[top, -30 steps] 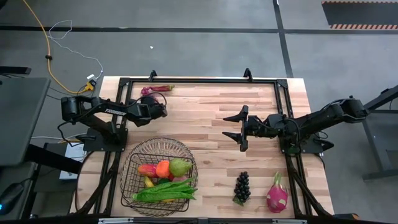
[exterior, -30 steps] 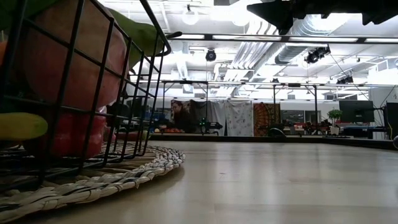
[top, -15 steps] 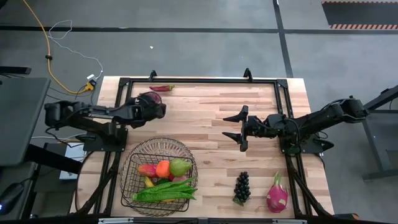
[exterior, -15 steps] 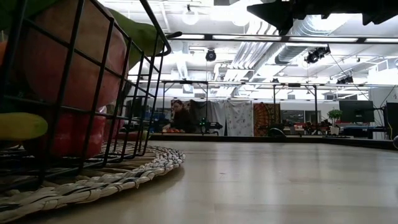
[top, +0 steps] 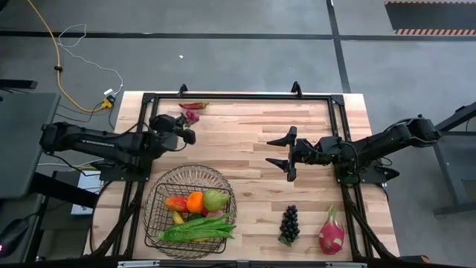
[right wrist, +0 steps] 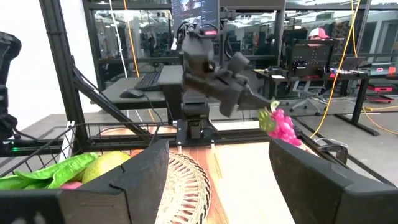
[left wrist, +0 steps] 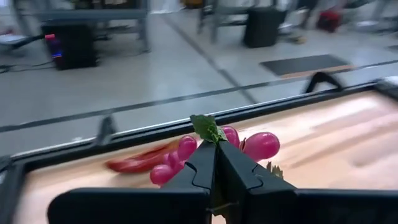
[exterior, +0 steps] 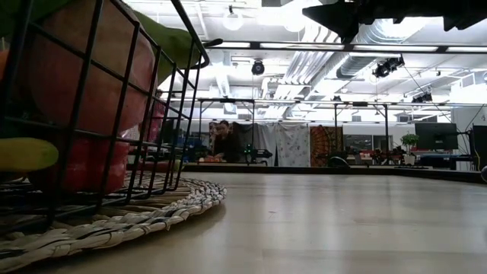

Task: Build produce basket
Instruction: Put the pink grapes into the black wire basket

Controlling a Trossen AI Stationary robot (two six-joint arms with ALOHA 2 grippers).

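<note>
My left gripper (top: 187,128) hovers over the table's far left part, shut on a bunch of pink-purple grapes (top: 190,115); in the right wrist view the bunch (right wrist: 283,124) hangs in the air. A red pepper (top: 195,105) lies at the far edge. The wire basket (top: 190,167) stands on a woven mat (exterior: 152,209) near the left front and holds an orange (top: 194,201), a green pear (top: 216,199), a mango (top: 175,202) and green beans (top: 197,228). My right gripper (top: 280,151) waits open over the table's middle. My left gripper pinches the green leaf (left wrist: 205,127) at the top of the grape bunch between its two shut fingers (left wrist: 233,168). The fingers slant down from the table's left. The grapes (left wrist: 258,144) hang below the fingertips, lifted clear of the table.
Dark grapes (top: 289,223) and a pink dragon fruit (top: 332,231) lie near the right front edge. A black frame (top: 238,95) runs around the tabletop. Bare wood lies between the basket and my right gripper. People sit far off in the room behind (exterior: 222,141).
My left gripper has taken the pink-purple grapes from beside the red pepper at the far left and risen with them, its arm stretching out level. The bunch now hangs clear of the table; the pepper has stayed where it was.
</note>
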